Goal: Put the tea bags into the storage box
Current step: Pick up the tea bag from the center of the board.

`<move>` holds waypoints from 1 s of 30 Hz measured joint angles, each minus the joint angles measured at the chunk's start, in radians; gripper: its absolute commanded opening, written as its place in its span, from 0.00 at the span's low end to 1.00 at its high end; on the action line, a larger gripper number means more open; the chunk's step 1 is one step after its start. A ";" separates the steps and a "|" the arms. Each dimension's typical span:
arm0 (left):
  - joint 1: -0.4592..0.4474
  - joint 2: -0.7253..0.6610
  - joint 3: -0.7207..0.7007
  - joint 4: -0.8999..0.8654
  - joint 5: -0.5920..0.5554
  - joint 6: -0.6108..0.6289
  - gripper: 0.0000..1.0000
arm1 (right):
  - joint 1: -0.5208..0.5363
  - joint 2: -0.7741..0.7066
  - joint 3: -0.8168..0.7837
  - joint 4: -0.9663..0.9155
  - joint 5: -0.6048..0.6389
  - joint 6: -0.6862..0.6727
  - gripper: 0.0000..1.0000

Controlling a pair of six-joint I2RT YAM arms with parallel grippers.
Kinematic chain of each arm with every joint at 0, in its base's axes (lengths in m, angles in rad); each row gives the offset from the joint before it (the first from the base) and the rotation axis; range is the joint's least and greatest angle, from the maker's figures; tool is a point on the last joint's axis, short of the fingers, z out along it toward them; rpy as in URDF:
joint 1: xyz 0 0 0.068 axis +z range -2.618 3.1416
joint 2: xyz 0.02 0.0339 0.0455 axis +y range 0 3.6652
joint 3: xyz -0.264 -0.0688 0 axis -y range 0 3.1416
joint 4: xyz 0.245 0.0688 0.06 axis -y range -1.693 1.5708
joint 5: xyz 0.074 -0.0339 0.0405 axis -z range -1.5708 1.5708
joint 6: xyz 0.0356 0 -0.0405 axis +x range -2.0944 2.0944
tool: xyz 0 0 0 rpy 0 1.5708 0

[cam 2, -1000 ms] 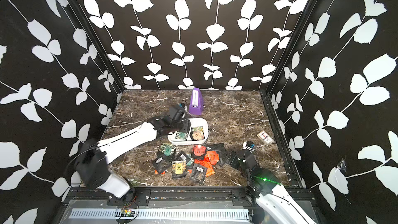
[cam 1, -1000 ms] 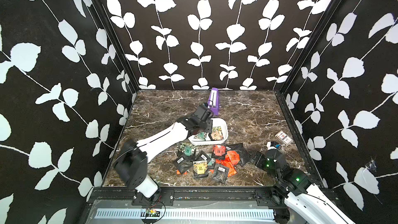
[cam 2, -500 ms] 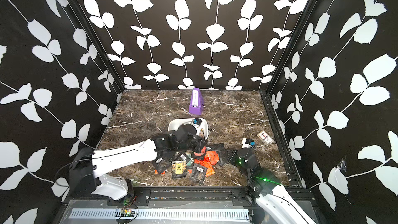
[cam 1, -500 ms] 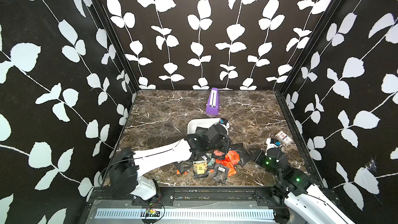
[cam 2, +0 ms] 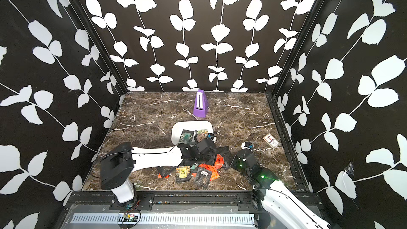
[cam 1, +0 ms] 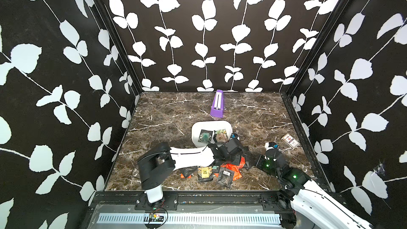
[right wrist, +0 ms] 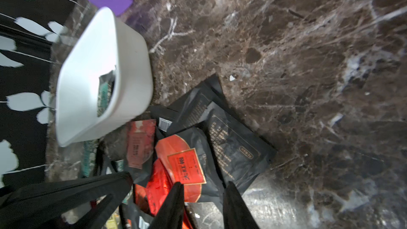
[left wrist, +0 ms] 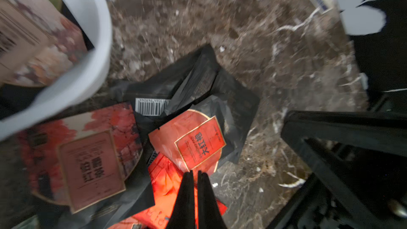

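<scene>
Two grippers crowd the right side of the tea bags, heaped just near of the storage box

The left gripper has its jaws pressed together at the edge of an orange-faced sachet, though I cannot tell whether foil is pinched between them; the right gripper stands narrowly apart, seemingly astride that same sachet's black border; the likely trouble is the two arms fouling each other, or a thin edge pinch slipping as the bag lifts; overlapping sachets may drag along and scatter on the table; the left wrist hangs over the box's near right corner and could nudge it; two sachets lie inside the box.
</scene>
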 measured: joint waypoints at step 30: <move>-0.003 0.140 0.058 0.045 -0.026 -0.028 0.00 | -0.043 0.311 -0.002 0.267 -0.061 -0.032 0.27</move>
